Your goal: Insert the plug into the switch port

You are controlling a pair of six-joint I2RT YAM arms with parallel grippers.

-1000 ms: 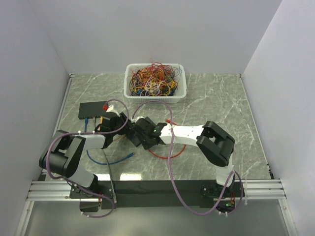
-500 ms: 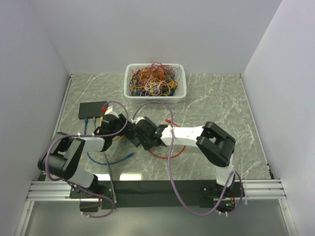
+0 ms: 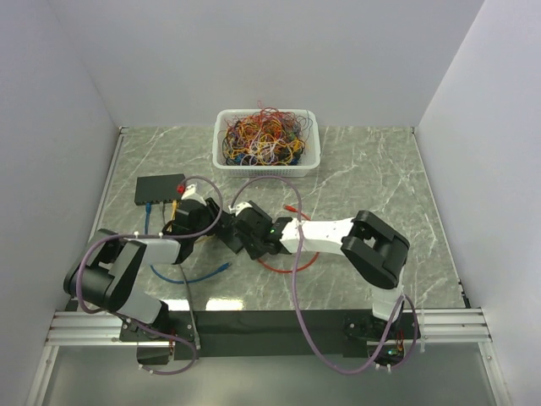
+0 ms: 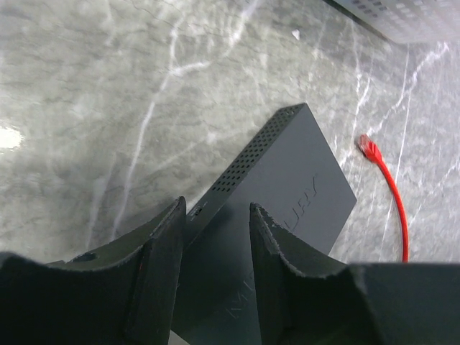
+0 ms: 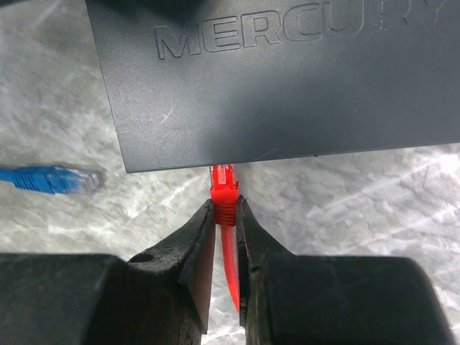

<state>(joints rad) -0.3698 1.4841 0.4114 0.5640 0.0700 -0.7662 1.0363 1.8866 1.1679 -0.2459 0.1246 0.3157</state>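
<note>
A black Mercury switch (image 5: pixel 287 86) lies flat on the marble table. In the top view both grippers mostly hide it. My right gripper (image 5: pixel 226 201) is shut on a red plug (image 5: pixel 223 188). The plug's tip is right at the switch's near edge, partly under it; how deep it sits is hidden. My left gripper (image 4: pixel 215 205) stands part open over the switch's near end (image 4: pixel 287 180), with nothing pinched between the fingers. Whether it touches the switch I cannot tell. In the top view the left gripper (image 3: pixel 207 218) and right gripper (image 3: pixel 230 230) meet left of centre.
A second black switch (image 3: pixel 159 188) with blue and yellow cables plugged in sits at the back left. A white basket (image 3: pixel 221 156) of tangled cables stands at the back. The red cable's other plug (image 4: pixel 369 147) lies loose. A loose blue plug (image 5: pixel 54 180) lies near the front.
The right gripper has stayed nearly still with the red plug. The left gripper has shifted slightly.
</note>
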